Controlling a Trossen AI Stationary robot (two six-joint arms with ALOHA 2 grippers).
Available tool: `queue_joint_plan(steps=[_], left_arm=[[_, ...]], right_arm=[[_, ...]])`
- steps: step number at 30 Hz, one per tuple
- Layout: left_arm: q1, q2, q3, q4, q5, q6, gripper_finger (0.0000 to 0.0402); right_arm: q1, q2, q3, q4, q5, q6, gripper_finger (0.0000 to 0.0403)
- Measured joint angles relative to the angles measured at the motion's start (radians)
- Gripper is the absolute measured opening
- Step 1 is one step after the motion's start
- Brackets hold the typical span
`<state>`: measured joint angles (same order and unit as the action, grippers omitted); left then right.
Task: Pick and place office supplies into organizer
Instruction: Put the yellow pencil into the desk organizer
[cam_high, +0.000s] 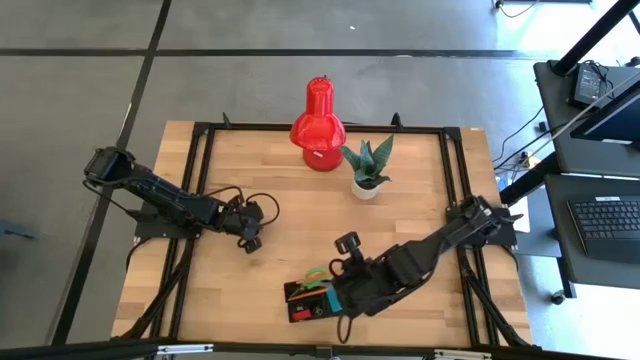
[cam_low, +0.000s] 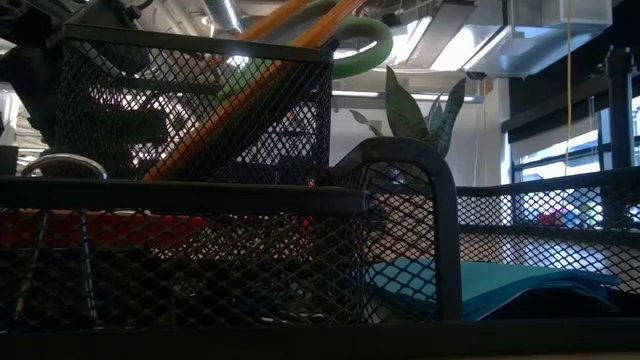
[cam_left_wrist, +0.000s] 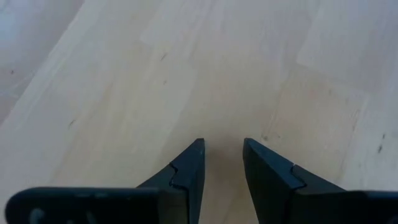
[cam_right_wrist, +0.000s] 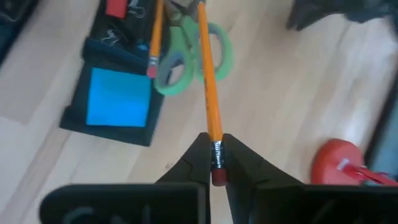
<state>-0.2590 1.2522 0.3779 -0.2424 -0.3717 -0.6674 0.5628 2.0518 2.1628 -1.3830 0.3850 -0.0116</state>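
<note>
The organizer (cam_right_wrist: 112, 74), a black mesh tray, sits near the table's near edge (cam_high: 303, 306). It holds the blue note pad (cam_right_wrist: 118, 96), the green-handled scissors (cam_right_wrist: 193, 59), one orange pencil (cam_right_wrist: 155, 34), a red piece (cam_right_wrist: 115, 7) and small black clips (cam_right_wrist: 134, 11). My right gripper (cam_right_wrist: 215, 163) hovers just right of the organizer (cam_high: 342, 284), shut on a second orange pencil (cam_right_wrist: 207, 68). The low view looks through the mesh (cam_low: 200, 230) at slanting pencils (cam_low: 240, 100) and a scissors handle (cam_low: 362, 42). My left gripper (cam_left_wrist: 224, 149) is open over bare wood at the table's left middle (cam_high: 250, 238). My right gripper pinches the orange pencil at its eraser end (cam_right_wrist: 216, 155), with the metal band and red eraser between the two fingertips. The pencil runs straight on ahead of the fingers, in line with them. Its far end (cam_right_wrist: 201, 9) reaches into the organizer above the scissors, off the table.
A big red lamp-like object (cam_high: 318, 120) and a potted green plant (cam_high: 367, 170) stand at the table's far middle. The lamp also shows in the right wrist view (cam_right_wrist: 341, 163). Bare wood (cam_high: 300, 230) lies between the two grippers.
</note>
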Motion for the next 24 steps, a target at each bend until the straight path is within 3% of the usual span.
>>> queue_joint_plan(steps=[11,24], left_arm=[[0.000,0.000,0.000,0.000,-0.004,0.000,0.0104],[-0.001,-0.001,0.001,0.000,-0.003,0.000,0.0104]], right_arm=[[-0.009,0.008,0.002,0.046,-0.049,0.003,0.0026],[-0.037,0.009,-0.145,0.207,-0.104,-0.089,0.0026]])
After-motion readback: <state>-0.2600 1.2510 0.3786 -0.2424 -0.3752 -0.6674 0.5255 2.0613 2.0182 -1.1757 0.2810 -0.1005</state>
